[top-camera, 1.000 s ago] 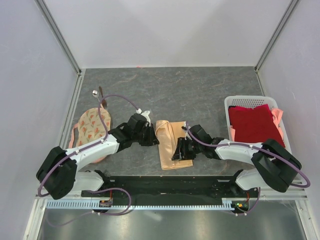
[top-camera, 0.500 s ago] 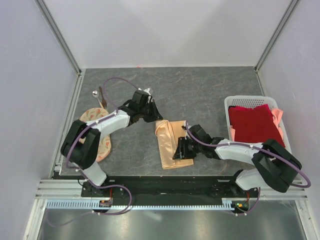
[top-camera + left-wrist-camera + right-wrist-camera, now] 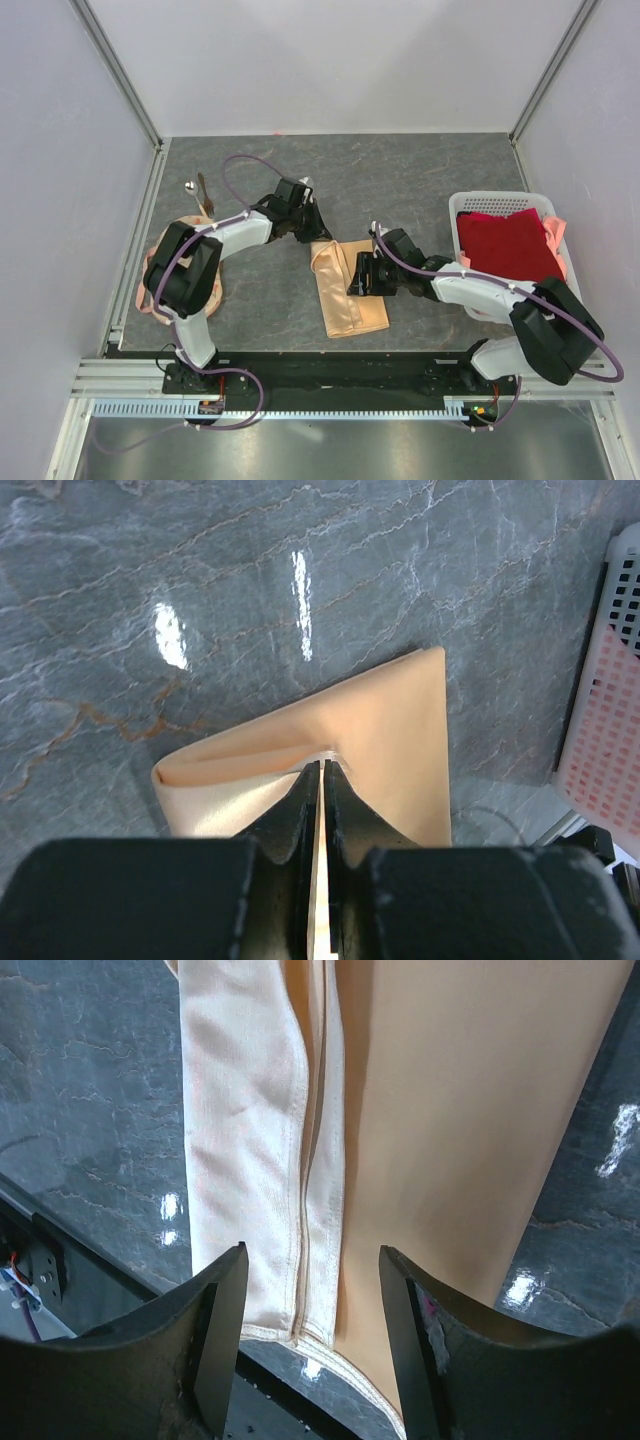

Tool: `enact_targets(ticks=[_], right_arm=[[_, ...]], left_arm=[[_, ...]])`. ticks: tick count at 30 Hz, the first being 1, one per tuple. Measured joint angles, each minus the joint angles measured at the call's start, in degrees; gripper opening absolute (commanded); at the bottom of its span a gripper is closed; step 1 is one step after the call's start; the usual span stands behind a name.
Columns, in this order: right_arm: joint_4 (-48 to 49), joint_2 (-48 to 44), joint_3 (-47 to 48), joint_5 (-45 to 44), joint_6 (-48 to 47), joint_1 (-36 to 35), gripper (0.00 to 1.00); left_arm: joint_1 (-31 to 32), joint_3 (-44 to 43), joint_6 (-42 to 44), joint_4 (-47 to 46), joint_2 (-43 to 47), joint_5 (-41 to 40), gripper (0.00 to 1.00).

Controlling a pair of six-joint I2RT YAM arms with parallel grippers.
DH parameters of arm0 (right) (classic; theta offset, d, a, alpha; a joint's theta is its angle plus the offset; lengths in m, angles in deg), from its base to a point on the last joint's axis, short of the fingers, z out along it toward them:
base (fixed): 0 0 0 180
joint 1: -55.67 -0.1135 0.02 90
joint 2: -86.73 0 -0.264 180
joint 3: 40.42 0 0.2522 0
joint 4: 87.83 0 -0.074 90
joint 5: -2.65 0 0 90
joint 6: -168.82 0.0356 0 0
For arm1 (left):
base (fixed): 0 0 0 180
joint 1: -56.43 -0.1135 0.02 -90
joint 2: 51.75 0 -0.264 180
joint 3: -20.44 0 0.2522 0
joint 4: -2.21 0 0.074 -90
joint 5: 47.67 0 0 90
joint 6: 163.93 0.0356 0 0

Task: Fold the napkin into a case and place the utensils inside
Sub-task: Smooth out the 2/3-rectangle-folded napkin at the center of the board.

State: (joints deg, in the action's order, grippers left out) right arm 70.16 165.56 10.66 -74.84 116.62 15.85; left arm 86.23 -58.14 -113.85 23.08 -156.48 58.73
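Note:
The peach-orange napkin (image 3: 345, 290) lies folded into a narrow oblong case in the middle of the table. My left gripper (image 3: 314, 233) is at its far end. In the left wrist view the left gripper (image 3: 325, 765) is shut on a raised fold of the napkin (image 3: 390, 720), whose far end gapes a little. My right gripper (image 3: 361, 277) hovers over the napkin's right side. In the right wrist view it (image 3: 312, 1260) stands open above the hemmed layers of the napkin (image 3: 450, 1110), holding nothing. The silver spoon (image 3: 190, 186) and the brown stick (image 3: 203, 190) lie at the far left.
A round cream printed cloth (image 3: 160, 275) lies under the left arm at the left edge. A white lattice basket (image 3: 480, 201) holding a dark red cloth (image 3: 510, 250) stands at the right, and its wall (image 3: 605, 740) also shows in the left wrist view.
The left arm swung from the napkin's left side to its far end and its jaws closed on the fold. The right gripper shifted slightly farther up the napkin and opened wider.

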Motion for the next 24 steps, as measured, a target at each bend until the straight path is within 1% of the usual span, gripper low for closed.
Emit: enact_targets(ticks=[10, 15, 18, 20, 21, 22, 24], right_arm=[[-0.81, 2.40, 2.93, 0.09, -2.03, 1.51, 0.63], [-0.90, 6.69, 6.71, 0.11, -3.19, 2.14, 0.59], [-0.61, 10.34, 10.25, 0.09, -4.15, 2.36, 0.54], [-0.17, 12.57, 12.37, 0.15, -4.81, 2.78, 0.44], [0.26, 13.97, 13.57, 0.22, -5.27, 3.17, 0.38], [0.63, 15.23, 14.58, 0.42, -5.64, 3.65, 0.36], [1.42, 17.40, 16.02, 0.74, -6.19, 4.61, 0.33]], left_arm=[[0.00, -2.69, -1.20, -2.36, -6.19, 2.43, 0.09], [0.00, -2.95, -1.79, -4.81, -9.64, 3.61, 0.09], [-0.04, -2.95, -2.23, -6.21, -10.12, 4.11, 0.09], [-0.04, -2.95, -2.27, -6.95, -10.12, 4.31, 0.09], [-0.04, -2.95, -2.29, -7.26, -10.12, 4.46, 0.09], [-0.04, -2.93, -2.29, -7.56, -10.12, 4.59, 0.09], [-0.04, -2.95, -2.32, -7.85, -10.12, 4.70, 0.13]])
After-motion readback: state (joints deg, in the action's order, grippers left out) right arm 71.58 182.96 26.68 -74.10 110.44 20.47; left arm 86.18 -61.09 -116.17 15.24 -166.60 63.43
